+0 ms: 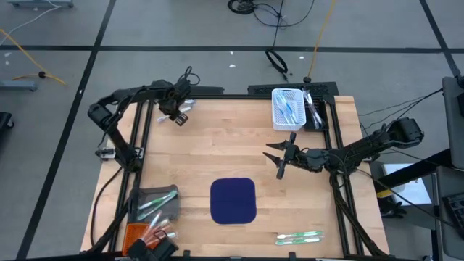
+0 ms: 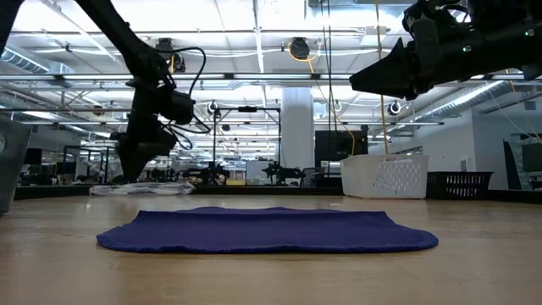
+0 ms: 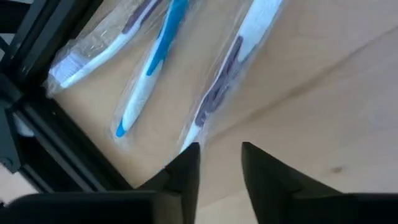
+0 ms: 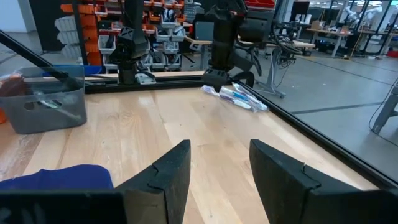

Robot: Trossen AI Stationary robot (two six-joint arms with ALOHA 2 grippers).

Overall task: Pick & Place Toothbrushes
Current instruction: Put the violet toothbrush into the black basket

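**Inspector A:** Near edge of the worktop (image 1: 217, 145) first. A pair of toothbrushes (image 1: 299, 237) lies loose at the near right corner. At the near left, a grey bin (image 1: 156, 203) and an orange bin (image 1: 145, 235) each hold several. The navy mat (image 1: 233, 200) between them carries nothing. My judgement: sorting is partly done, with stock outstanding.

**Inspector B:** Mid-worktop?

**Inspector A:** The right gripper (image 1: 279, 161) hovers above bare wood, fingers well apart, holding nothing. Beyond it, the white basket (image 1: 287, 109) at the far edge contains blue-and-white brushes.

**Inspector B:** And the left arm?

**Inspector A:** The left gripper (image 3: 214, 165) is at the far left corner over three wrapped brushes (image 3: 149, 68) lying against the black frame rail. Its fingers stand slightly parted and grip nothing; the nearest wrapper's end sits just beside the tips.

**Inspector B:** Anything unverifiable?

**Inspector A:** Counts inside the bins and the basket cannot be made out. The wrapped brushes' far ends are cut off in the wrist view. Which container is the destination, I cannot tell.
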